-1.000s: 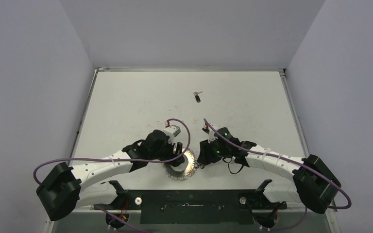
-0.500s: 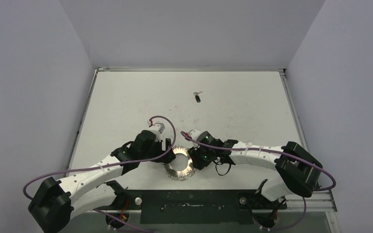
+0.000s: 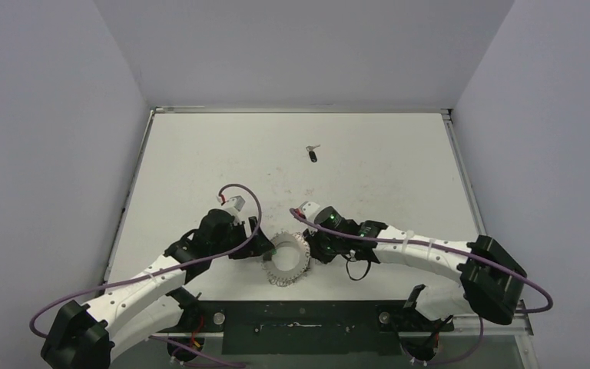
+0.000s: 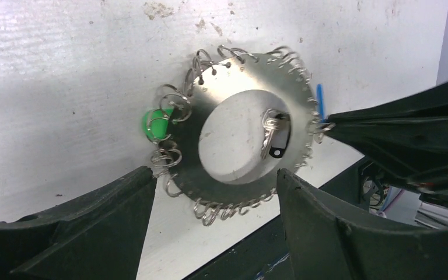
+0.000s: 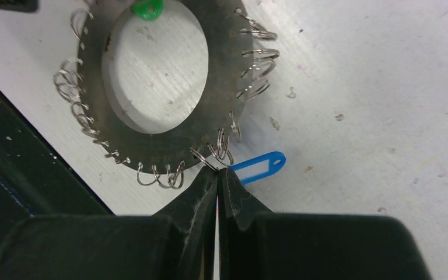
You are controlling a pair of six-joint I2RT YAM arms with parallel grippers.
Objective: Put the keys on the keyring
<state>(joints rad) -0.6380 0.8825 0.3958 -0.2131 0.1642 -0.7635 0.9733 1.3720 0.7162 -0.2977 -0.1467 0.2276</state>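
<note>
Large round silvery looped-rim keyring [image 4: 251, 73] at desk near edge, centre. My right fingers [image 5: 217, 175] clenched on one rim loop, likely steadying it. My left fingers [image 3: 257, 247] released, spread over keyring, ready. Tiny black-headed silver key [image 4: 273, 140] in hollow; other black-headed key [image 3: 312, 154] toward far edge.

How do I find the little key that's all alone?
Look at the white table, past the big silvery keyring between the two arms, toward the back wall. There lies a tiny key with a black head, alone, touching nothing.
</note>
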